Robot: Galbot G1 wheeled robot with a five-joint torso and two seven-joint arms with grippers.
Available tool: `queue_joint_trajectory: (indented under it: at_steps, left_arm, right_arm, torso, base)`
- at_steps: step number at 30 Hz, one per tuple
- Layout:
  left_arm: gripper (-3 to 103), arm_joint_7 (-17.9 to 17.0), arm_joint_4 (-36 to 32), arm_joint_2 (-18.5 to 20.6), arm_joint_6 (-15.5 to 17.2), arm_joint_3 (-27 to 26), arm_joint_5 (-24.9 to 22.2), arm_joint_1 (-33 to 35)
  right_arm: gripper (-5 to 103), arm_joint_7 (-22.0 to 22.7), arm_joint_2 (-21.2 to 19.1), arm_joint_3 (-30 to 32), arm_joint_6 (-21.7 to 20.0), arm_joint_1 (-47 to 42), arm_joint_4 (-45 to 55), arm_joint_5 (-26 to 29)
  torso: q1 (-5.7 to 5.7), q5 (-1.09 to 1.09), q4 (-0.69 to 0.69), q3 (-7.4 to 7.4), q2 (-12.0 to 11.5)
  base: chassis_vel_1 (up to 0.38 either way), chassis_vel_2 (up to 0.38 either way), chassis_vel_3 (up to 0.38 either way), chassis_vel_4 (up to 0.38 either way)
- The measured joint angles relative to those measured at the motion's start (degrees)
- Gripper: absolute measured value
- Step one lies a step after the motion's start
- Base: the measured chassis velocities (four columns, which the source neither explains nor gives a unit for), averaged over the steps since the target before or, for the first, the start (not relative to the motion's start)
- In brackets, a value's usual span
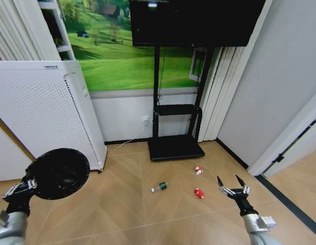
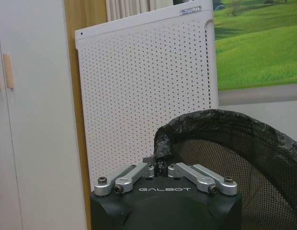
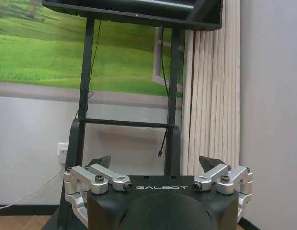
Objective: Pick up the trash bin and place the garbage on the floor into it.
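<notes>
My left gripper [image 1: 29,182] is shut on the rim of the black mesh trash bin [image 1: 58,173], held up above the floor at the lower left. In the left wrist view the gripper [image 2: 161,166] pinches the bag-wrapped rim of the bin [image 2: 234,158]. The garbage lies on the wood floor: a clear bottle with a green label [image 1: 160,187], a red-and-white packet [image 1: 199,169] and a red can-like piece [image 1: 199,193]. My right gripper [image 1: 232,180] hangs open, just right of the red piece and above the floor. Its fingers [image 3: 99,163] stand wide apart with nothing between them.
A tall white perforated appliance [image 1: 46,109] stands at the left behind the bin, with a cord running to a wall socket [image 1: 146,120]. A black TV stand [image 1: 176,145] sits ahead against the wall. A doorway [image 1: 293,148] opens at the right.
</notes>
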Motion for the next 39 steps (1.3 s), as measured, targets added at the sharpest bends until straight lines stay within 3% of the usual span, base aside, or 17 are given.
queue_joint_trajectory:
  at_steps: [9, 19, 39]
  left_arm:
    - [7, -0.3, 2.5, -0.9, -1.9, 4.3, -0.8, -2.3]
    - [7, 2.5, 6.2, -1.5, -6.7, 8.9, 0.3, -5.3]
    - [7, 3.3, 8.2, -2.5, -7.6, 12.1, 2.5, -5.9]
  right_arm:
    - [100, -1.8, 0.6, -0.5, 0.7, -0.5, 0.4, -0.5]
    - [100, -1.4, 1.0, -0.6, 2.2, 1.5, -1.8, -0.8]
    - [100, -0.4, 0.5, -0.7, -0.2, 2.4, -2.3, 0.2]
  torso:
    - [0.0, 0.0, 0.0, 0.0, 0.0]
    - [0.0, 0.02, 0.02, 0.0, 0.0]
    - [-0.01, 0.01, 0.0, 0.0, 0.0]
  base:
    - [0.0, 0.0, 0.0, 0.0]
    - [0.0, 0.0, 0.0, 0.0]
    - [-0.12, 0.112, 0.124, -0.123]
